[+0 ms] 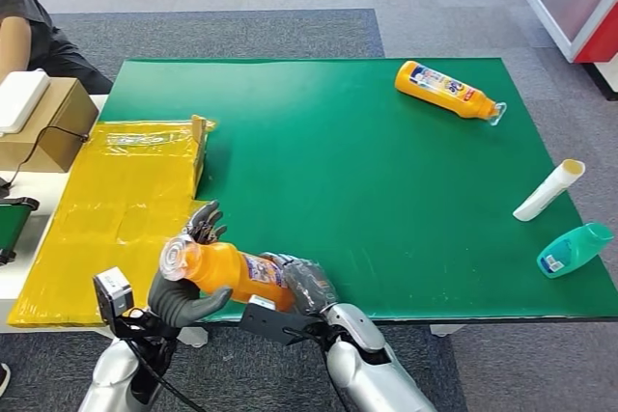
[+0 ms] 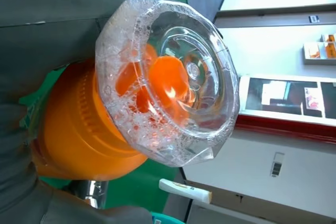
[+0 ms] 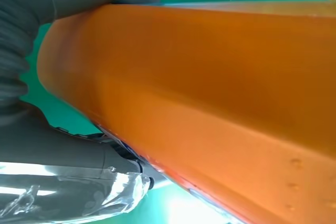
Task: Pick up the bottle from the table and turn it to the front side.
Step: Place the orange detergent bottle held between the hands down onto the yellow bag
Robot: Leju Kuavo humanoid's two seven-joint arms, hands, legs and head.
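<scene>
With one orange bottle [image 1: 233,272] between the hands, only the right was closed on it at the near edge of the green table [image 1: 328,171]. The left hand [image 1: 182,287] was open around the neck end, thumb under and dark fingers [image 1: 206,224] extended on the far side, so the clear cap [image 1: 175,258] pointed out past it to the left. In the left wrist view that cap [image 2: 174,77] showed foam and bubbles inside, with the orange neck [image 2: 79,129] behind it. The right hand [image 1: 310,287] wrapped the base end, just right of the label. In the right wrist view the bottle's orange body [image 3: 206,103] lay across the hand [image 3: 47,35], the thumb pressed along it.

Well beyond the hands lay three other containers: a second orange bottle [image 1: 446,90] far ahead and to the right, one white tube [image 1: 547,190] and one teal bottle [image 1: 575,249] farther right. Ahead of the left hand stood one yellow taped box [image 1: 117,209]. A person's arm [image 1: 14,45] showed far left.
</scene>
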